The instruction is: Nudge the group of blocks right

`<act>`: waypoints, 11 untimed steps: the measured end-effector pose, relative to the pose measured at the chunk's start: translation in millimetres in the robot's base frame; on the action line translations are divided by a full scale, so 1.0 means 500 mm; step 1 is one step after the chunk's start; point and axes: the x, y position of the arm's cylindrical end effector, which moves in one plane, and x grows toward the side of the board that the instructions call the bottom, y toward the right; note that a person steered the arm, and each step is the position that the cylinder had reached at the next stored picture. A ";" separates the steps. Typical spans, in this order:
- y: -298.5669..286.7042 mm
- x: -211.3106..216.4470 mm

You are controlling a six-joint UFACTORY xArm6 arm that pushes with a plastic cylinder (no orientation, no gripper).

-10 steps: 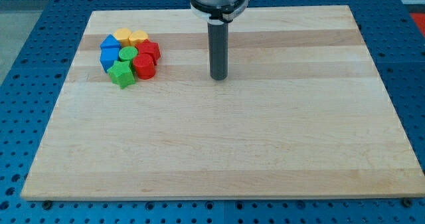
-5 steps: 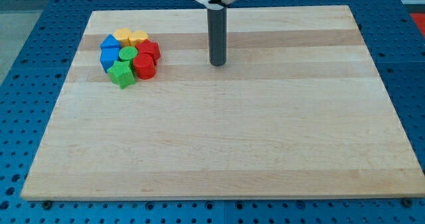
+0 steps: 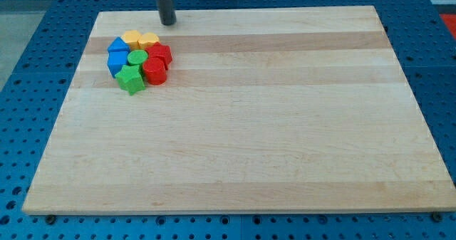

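The straight dark rod is cut off by the top edge of the frame, so only its lower stretch shows, and my tip (image 3: pixel 167 23) rests on the board near the upper left, above and slightly right of the blocks and apart from them; it has nothing to clench and touches no block. The blocks sit packed so close that some shapes are hard to read. The surface is a pale wooden board with lengthwise grain (image 3: pixel 285 140), lying on a blue perforated table (image 3: pixel 21 90). The cluster lies in the upper left of the board: a yellow block (image 3: pixel 132 38) and a second yellow block (image 3: pixel 149 40) on top, two blue blocks (image 3: pixel 117 55) at left, a green round block (image 3: pixel 137 58) in the middle, a green star-like block (image 3: pixel 131 79) at the bottom, two red blocks (image 3: pixel 157 62) at right. The group is roughly round, with no clear long axis.
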 end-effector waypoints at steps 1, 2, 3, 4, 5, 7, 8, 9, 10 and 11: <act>-0.040 -0.049; -0.064 -0.049; -0.092 -0.047; -0.119 -0.043; -0.200 0.032; -0.236 0.136; -0.236 0.132; -0.192 0.181; -0.171 0.213; -0.156 0.213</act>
